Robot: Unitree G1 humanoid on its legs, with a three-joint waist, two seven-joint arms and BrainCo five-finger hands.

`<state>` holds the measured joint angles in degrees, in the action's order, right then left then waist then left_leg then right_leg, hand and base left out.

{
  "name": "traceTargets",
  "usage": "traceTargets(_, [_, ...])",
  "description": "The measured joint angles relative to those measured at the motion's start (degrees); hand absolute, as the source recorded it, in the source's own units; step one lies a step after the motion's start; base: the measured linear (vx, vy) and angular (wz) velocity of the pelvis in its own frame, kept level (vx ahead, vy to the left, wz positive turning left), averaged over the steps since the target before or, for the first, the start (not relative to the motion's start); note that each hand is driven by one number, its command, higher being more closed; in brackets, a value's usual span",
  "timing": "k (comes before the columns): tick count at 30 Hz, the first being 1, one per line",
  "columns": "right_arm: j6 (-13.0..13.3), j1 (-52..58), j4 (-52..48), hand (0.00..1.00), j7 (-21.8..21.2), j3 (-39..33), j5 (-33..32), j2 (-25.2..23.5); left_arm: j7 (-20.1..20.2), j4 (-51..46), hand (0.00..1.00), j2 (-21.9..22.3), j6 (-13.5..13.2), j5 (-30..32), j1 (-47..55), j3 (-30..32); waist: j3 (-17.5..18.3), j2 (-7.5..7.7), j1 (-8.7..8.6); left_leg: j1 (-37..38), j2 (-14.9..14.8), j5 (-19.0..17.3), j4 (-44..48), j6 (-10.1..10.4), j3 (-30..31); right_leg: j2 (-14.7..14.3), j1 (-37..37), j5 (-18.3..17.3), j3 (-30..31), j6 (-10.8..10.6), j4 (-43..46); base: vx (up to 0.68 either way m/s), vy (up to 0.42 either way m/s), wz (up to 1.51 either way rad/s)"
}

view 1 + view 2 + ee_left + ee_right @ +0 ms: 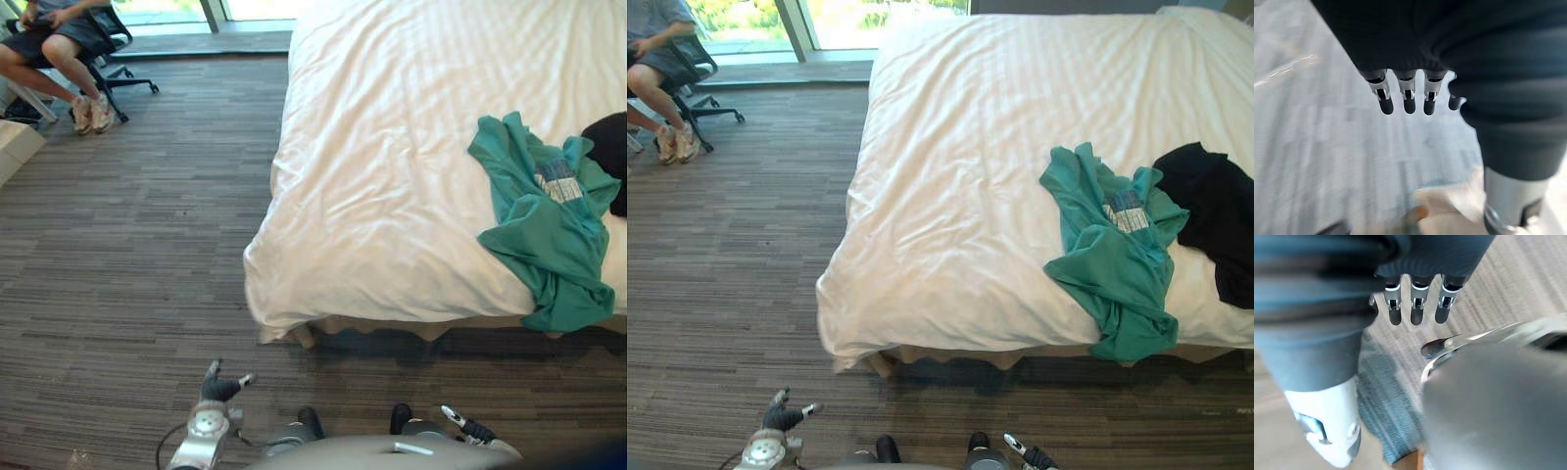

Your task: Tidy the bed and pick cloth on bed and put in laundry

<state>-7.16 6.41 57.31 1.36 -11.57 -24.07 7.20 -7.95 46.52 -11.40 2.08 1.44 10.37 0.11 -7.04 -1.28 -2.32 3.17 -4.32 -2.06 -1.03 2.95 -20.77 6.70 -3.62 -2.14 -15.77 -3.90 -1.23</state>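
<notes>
A crumpled teal shirt (1112, 269) lies at about four o'clock on the bed (960, 176). It is soft and heavily folded, with a pale printed patch near its middle, and its lower end droops over the foot edge. At the shirt's two o'clock, just beside it, is a black cloth (1215, 215), limp and bunched. The bed cover is white, faintly striped and lightly wrinkled, and its corner hangs down at seven o'clock. The floor (725, 284) is grey-brown carpet in thin streaks. At eleven o'clock a person (59, 44) sits on a black wheeled chair (692, 59). The left hand (220, 389) hangs low at seven o'clock, well apart from the bed, with straight fingers (1408, 100) that hold nothing. The right hand (477, 431) at five o'clock is likewise slack and empty.
</notes>
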Motion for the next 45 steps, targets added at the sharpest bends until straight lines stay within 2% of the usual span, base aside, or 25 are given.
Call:
traceTargets(1, [0.54,-0.13,-0.05,0.00,0.26,-0.31,-0.07,-0.11,0.86,0.28,0.00,0.20,-0.05,0.14,0.11,-0.02,0.12,0.06,0.00,0.22,0.18,0.36,-0.54,-0.08,0.02,0.09,0.01,0.06,0.01,-0.01,-0.05,-0.15,0.042,-0.01])
traceTargets(3, [3.40,-0.42,-0.06,0.00,1.77,-1.49,0.05,-0.21,3.45,2.14,0.00,1.07,0.00,-0.25,0.17,-0.03,0.21,0.02,0.10,1.59,0.77,1.83,-3.01,-0.39,0.12,0.23,0.09,0.55,0.03,0.04,-0.15,-0.14,0.028,-0.03])
traceTargets(6, [7.59,-1.36,-1.12,0.00,3.71,-1.61,1.52,-0.14,4.31,3.93,0.00,1.93,0.13,-0.89,1.30,-0.08,0.88,0.43,0.14,2.28,1.18,2.78,-4.59,-0.60,0.01,0.36,0.03,1.18,0.04,-0.14,-1.12,-0.15,0.020,-0.09])
traceTargets(7, [8.86,-1.64,-2.32,1.00,4.12,-1.61,2.96,-0.10,4.46,4.32,0.00,1.99,0.14,-0.90,1.46,-0.16,0.95,0.54,0.11,2.29,1.25,2.87,-4.65,-0.63,0.04,0.43,0.03,1.27,0.04,-0.33,-1.35,-0.13,0.013,-0.07])
traceTargets(10, [13.44,-2.81,-7.97,1.00,4.50,-1.54,6.40,0.72,5.15,4.33,0.00,1.99,0.27,-0.90,1.64,-0.28,1.30,1.00,0.16,2.15,1.59,2.80,-4.86,-0.36,0.28,0.58,-0.05,1.63,0.03,-0.50,-1.83,-0.11,0.014,0.00])
traceTargets(14, [16.91,-5.72,-16.75,1.00,2.75,-1.10,9.93,2.84,5.15,4.20,0.00,1.79,1.53,-0.91,1.60,-1.90,2.28,1.34,0.21,1.72,2.22,2.67,-4.86,-0.42,0.96,1.12,-0.08,2.05,-0.08,-1.03,-2.39,-0.04,0.032,0.06])
traceTargets(15, [16.85,-5.94,-21.60,1.00,2.36,-1.10,11.26,3.33,5.27,4.02,0.00,1.79,1.72,-0.90,1.69,-1.89,2.35,1.27,0.23,1.72,2.40,2.57,-4.86,-0.56,0.99,1.26,-0.12,2.09,-0.08,-1.10,-2.43,0.00,0.000,0.00])
traceTargets(16, [16.49,-6.01,-32.21,1.00,0.20,-1.05,13.30,4.43,6.08,2.89,0.00,1.70,2.52,-0.85,2.35,-1.85,2.39,1.21,0.13,1.62,2.66,2.33,-4.84,-0.72,1.03,1.46,-0.11,2.19,-0.06,-1.27,-2.59,0.03,0.030,0.02])
traceTargets(18, [15.41,-6.06,-45.50,1.00,-4.14,-1.06,14.29,6.70,7.73,0.82,0.00,1.16,2.84,-0.86,3.79,-1.74,2.45,1.33,0.13,1.59,2.86,1.96,-4.74,-0.81,1.07,1.56,-0.19,2.43,0.01,-1.62,-2.80,0.07,0.025,0.02])
traceTargets(21, [12.27,-6.90,-59.54,1.00,-13.66,-0.75,13.28,10.20,9.37,0.25,0.00,-0.26,2.77,-1.26,5.87,-1.76,3.49,2.51,0.06,1.76,3.05,2.21,-4.51,-1.54,1.42,1.46,-0.85,2.72,-0.02,-1.30,-3.22,0.11,-0.003,0.04])
traceTargets(22, [11.47,-7.29,-60.94,1.00,-15.34,-0.19,12.71,10.55,9.47,0.27,0.00,-0.51,2.59,-1.96,6.26,-1.75,3.87,2.85,0.12,1.75,3.21,2.22,-4.50,-1.55,1.73,1.41,-0.93,2.72,-0.06,-1.30,-3.40,0.13,-0.019,0.01])
traceTargets(23, [9.74,-8.67,-62.46,1.00,-18.99,1.83,11.09,11.30,9.63,0.41,0.00,-0.70,2.14,-2.24,6.92,-1.80,4.32,3.39,0.05,1.78,3.32,2.23,-4.49,-1.57,2.58,1.35,-1.07,2.72,-0.09,-1.30,-3.71,0.12,-0.031,-0.03])
traceTargets(25, [7.28,-10.49,-63.16,1.00,-23.04,5.37,9.43,11.85,10.12,0.92,0.00,-0.48,1.07,-2.56,6.71,-2.27,4.40,3.57,0.03,2.00,3.30,2.23,-4.49,-1.57,2.90,1.36,-1.83,2.73,-0.14,-1.30,-3.82,0.10,-0.042,0.04])
traceTargets(26, [4.91,-11.81,-62.95,1.00,-25.55,9.00,8.32,11.80,10.13,1.07,0.00,-0.20,-0.44,-2.70,6.64,-2.37,4.31,3.41,0.29,2.52,3.26,2.22,-4.48,-1.57,3.49,1.36,-2.62,2.73,-0.55,-1.30,-3.81,0.05,-0.047,0.16])
traceTargets(28, [2.72,-14.02,-62.17,1.00,-27.36,14.23,7.13,11.78,10.14,1.99,0.00,-0.19,-2.27,-3.11,6.58,-2.58,4.19,2.90,0.62,2.82,3.16,2.19,-4.27,-1.56,4.35,1.32,-3.13,2.73,-0.83,-1.30,-3.42,0.00,-0.039,0.13])
traceTargets(29, [1.48,-16.70,-61.34,1.00,-27.95,17.80,6.44,11.80,10.29,2.03,0.00,-0.14,-3.05,-3.25,6.33,-2.92,3.22,2.26,1.66,2.53,2.81,1.47,-3.09,-1.67,4.69,1.38,-2.83,2.54,-0.85,-1.28,-2.26,-0.04,-0.029,0.03])
traceTargets(30, [0.73,-19.80,-60.12,1.00,-28.13,20.01,5.98,11.66,10.60,2.00,0.00,-0.17,-3.91,-3.60,5.66,-3.48,1.63,1.58,2.30,1.28,2.07,-1.23,0.27,-1.70,5.76,1.48,-2.46,1.36,-0.94,-1.20,-0.46,-0.07,-0.029,0.04])
traceTargets(31, [0.28,-22.14,-58.87,1.00,-28.02,21.28,5.31,11.34,10.73,2.05,0.00,-0.32,-4.31,-4.36,4.81,-3.86,0.35,1.60,2.76,-0.39,1.89,-2.76,3.59,-1.76,6.17,2.04,-1.84,-0.11,-1.05,-1.26,1.35,-0.10,-0.030,0.18])
traceTargets(32, [-0.38,-26.28,-56.67,1.00,-27.64,22.88,4.51,11.11,11.23,1.99,0.00,-0.19,-4.94,-5.16,3.16,-4.42,-1.92,0.87,3.40,-3.77,1.27,-5.26,9.60,-1.73,7.16,2.60,-0.21,-1.81,-1.77,-1.26,4.75,-0.24,0.004,0.47])
traceTargets(33, [-0.70,-34.08,-52.45,1.00,-26.13,25.02,4.08,10.74,12.00,1.60,0.00,-0.20,-5.91,-5.83,0.07,-5.52,-6.16,-0.87,3.91,-8.99,0.16,-8.02,17.69,-2.18,9.15,3.27,3.60,-4.54,-2.71,-0.95,11.56,-0.27,0.028,0.52])
traceTargets(35, [-0.68,-41.74,-48.21,1.00,-24.17,25.92,4.07,10.01,11.96,1.11,0.00,-0.39,-6.28,-7.77,-3.65,-6.44,-10.84,-1.44,5.26,-12.95,0.05,-8.36,21.31,-2.41,10.15,4.49,8.21,-6.62,-2.93,-0.62,17.79,-0.29,0.032,0.40])
traceTargets(37, [-0.67,-51.53,-42.14,1.00,-21.89,26.19,4.18,8.61,11.67,-1.33,0.00,-0.65,-6.26,-11.73,-7.95,-6.39,-17.29,-2.01,6.88,-18.02,0.77,-7.24,23.08,-2.93,12.03,6.07,13.26,-7.81,-4.09,-0.24,22.58,-0.32,-0.012,0.50])
traceTargets(38, [-0.67,-53.68,-40.72,1.00,-21.45,26.47,4.18,8.48,11.60,-1.93,0.00,-0.67,-6.23,-12.27,-8.67,-6.37,-18.50,-1.96,7.20,-19.10,0.93,-6.79,23.26,-3.12,12.16,6.50,14.40,-7.95,-4.38,-0.18,23.42,-0.17,-0.014,0.42])
traceTargets(39, [-0.67,-56.75,-38.64,1.00,-20.90,26.82,4.20,8.54,11.41,-2.96,0.00,-0.62,-6.23,-13.37,-9.65,-6.39,-20.26,-2.03,8.36,-20.78,1.31,-6.12,23.65,-3.32,12.36,7.16,16.40,-8.10,-4.54,0.04,25.06,-0.10,-0.002,0.34])
traceTargets(45, [-0.79,-63.43,-33.96,1.00,-17.07,27.66,4.18,8.78,11.23,-3.67,0.00,-0.52,-6.42,-14.34,-11.98,-6.28,-21.37,-3.39,10.06,-28.81,3.16,-5.39,26.89,-4.02,14.87,9.86,23.37,-9.38,-6.19,0.50,30.31,-0.02,0.019,0.28])
